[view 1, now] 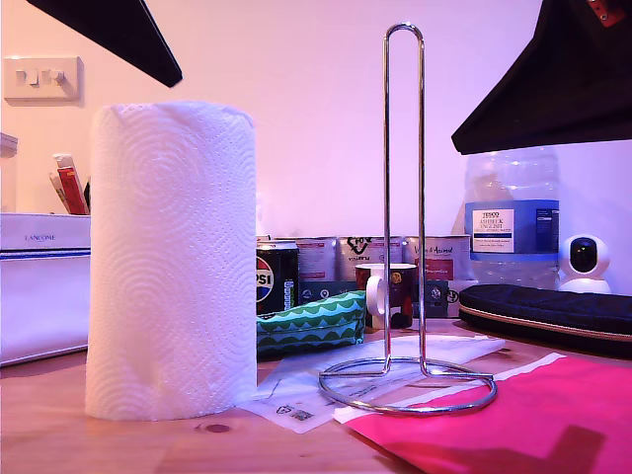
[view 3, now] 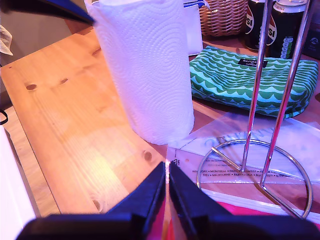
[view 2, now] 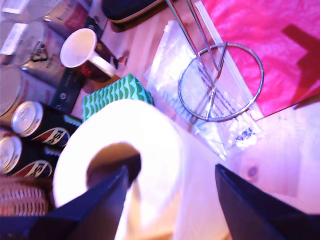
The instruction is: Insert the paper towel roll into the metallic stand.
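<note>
First wrist view shows my first gripper (view 2: pixel 170 200) spread wide, hovering directly above the upright paper towel roll (view 2: pixel 120 165).

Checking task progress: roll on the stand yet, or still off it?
Off. The paper towel roll stands upright on the table, beside the metallic stand, whose upright loop is bare.

The paper towel roll (view 1: pixel 171 262) is white, embossed with concentric swirl rings, its core dark. The metallic stand (view 1: pixel 405 237) is shiny chrome. A pouch (view 3: pixel 250 80) carries green and white wave rows — scallop-like bands. The bench (view 3: pixel 75 130) is pale orange wood with dark knots. A sheet (view 1: pixel 513 415) is bright pink. The cans (view 2: pixel 42 131) are black with red, white and blue logos. Both grippers show dark — near black.
</note>
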Motion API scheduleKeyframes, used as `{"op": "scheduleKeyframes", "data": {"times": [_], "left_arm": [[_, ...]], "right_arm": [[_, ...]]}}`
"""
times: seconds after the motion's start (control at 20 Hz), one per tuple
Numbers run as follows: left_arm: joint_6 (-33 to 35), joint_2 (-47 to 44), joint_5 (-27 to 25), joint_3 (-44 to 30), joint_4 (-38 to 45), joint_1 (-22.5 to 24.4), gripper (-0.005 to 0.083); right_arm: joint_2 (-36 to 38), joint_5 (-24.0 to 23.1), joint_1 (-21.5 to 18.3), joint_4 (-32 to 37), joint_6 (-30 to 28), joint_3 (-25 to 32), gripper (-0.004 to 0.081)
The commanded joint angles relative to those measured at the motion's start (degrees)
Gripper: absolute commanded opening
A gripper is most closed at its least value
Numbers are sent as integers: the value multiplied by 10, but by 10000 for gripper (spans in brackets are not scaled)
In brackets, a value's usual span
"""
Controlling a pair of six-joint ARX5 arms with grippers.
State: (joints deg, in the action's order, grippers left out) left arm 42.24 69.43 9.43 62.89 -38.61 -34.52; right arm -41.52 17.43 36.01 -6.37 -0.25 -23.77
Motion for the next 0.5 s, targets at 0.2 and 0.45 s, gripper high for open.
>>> {"op": "scheduleKeyframes", "data": {"times": [0.2, 0.45], "left_arm": [[2, 34, -10, 20, -6, 6, 455], [2, 34, -9, 21, -31, 8, 161]], "right_arm": [[-3, -1, 0, 8, -2, 8, -12], [-27, -57, 0, 17, -63, 8, 32]]}}
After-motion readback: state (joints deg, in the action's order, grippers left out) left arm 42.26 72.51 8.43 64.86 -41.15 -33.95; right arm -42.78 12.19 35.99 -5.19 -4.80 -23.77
